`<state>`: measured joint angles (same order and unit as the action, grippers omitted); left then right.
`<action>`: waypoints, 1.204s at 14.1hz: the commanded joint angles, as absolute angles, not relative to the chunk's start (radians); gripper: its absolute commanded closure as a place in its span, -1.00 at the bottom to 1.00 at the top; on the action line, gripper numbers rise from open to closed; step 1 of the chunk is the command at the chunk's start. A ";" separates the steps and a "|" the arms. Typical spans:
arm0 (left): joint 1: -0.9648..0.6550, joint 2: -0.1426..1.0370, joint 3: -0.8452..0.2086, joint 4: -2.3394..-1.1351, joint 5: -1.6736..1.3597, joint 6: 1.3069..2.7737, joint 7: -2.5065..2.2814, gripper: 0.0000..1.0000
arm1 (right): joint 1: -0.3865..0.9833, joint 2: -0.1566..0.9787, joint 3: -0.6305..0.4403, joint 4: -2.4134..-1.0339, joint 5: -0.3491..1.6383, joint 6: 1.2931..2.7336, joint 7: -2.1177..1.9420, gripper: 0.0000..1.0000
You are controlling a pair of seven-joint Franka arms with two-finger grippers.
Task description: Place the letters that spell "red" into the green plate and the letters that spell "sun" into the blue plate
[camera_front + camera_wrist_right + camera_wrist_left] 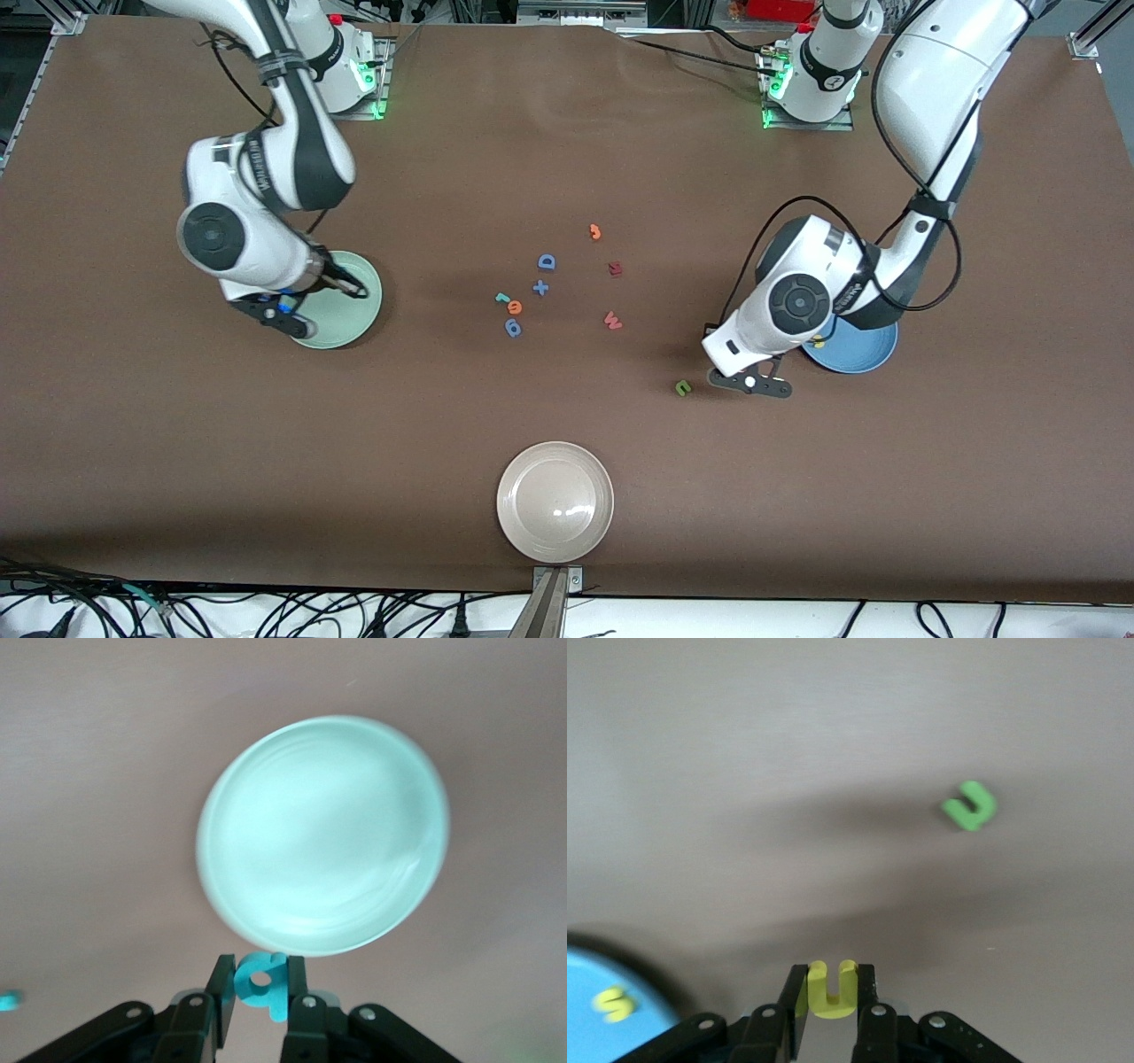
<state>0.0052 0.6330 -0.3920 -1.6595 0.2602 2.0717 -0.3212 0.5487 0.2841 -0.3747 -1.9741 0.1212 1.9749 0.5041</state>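
The left gripper [830, 992] pinches the yellow u [832, 987] over bare table just beside the blue plate [602, 1041], where the yellow s [613, 1004] already lies; the green n [969, 805] sits on the table near this gripper. The right gripper [262, 985] pinches the teal d [263, 981] at the edge of the green plate [321, 833]. The teal r [501, 297] and orange e [515, 307] lie mid-table, well apart from both grippers.
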 commanded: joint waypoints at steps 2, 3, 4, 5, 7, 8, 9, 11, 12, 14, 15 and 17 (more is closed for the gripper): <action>0.112 0.592 -0.402 -1.681 0.291 1.965 -0.249 0.71 | 0.555 0.219 -0.454 -2.118 0.150 2.028 0.304 0.69; 0.136 0.581 -0.403 -1.693 0.291 1.929 -0.245 0.71 | 0.555 0.210 -0.463 -2.162 0.150 2.070 0.272 0.68; 0.150 0.568 -0.403 -1.706 0.291 1.898 -0.245 0.71 | 0.555 0.204 -0.465 -2.205 0.150 2.113 0.261 0.68; 0.175 0.557 -0.403 -1.726 0.291 1.882 -0.244 0.71 | 0.555 0.193 -0.465 -2.245 0.150 2.158 0.261 0.68; 0.224 0.558 -0.406 -1.772 0.291 1.891 -0.227 0.54 | 0.555 0.201 -0.465 -2.301 0.150 2.258 0.259 0.68; 0.232 0.564 -0.403 -1.773 0.291 1.893 -0.221 0.23 | 0.555 0.212 -0.463 -2.315 0.150 2.293 0.258 0.68; 0.256 0.568 -0.405 -1.775 0.293 1.893 -0.212 -0.09 | 0.555 0.224 -0.463 -2.321 0.152 2.318 0.258 0.68; 0.262 0.572 -0.405 -1.773 0.291 1.893 -0.193 -1.00 | 0.555 0.245 -0.462 -2.325 0.187 2.336 0.252 0.67; 0.259 0.571 -0.406 -1.772 0.291 1.893 -0.193 -1.00 | 0.555 0.259 -0.457 -2.326 0.216 2.336 0.239 0.66; 0.252 0.571 -0.407 -1.769 0.291 1.891 -0.193 -1.00 | 0.557 0.285 -0.454 -2.324 0.290 2.348 0.198 0.66; 0.252 0.569 -0.407 -1.766 0.291 1.891 -0.193 -1.00 | 0.557 0.297 -0.454 -2.324 0.319 2.352 0.175 0.64; 0.253 0.569 -0.408 -1.763 0.291 1.891 -0.192 -1.00 | 0.558 0.317 -0.453 -2.322 0.340 2.382 0.149 0.63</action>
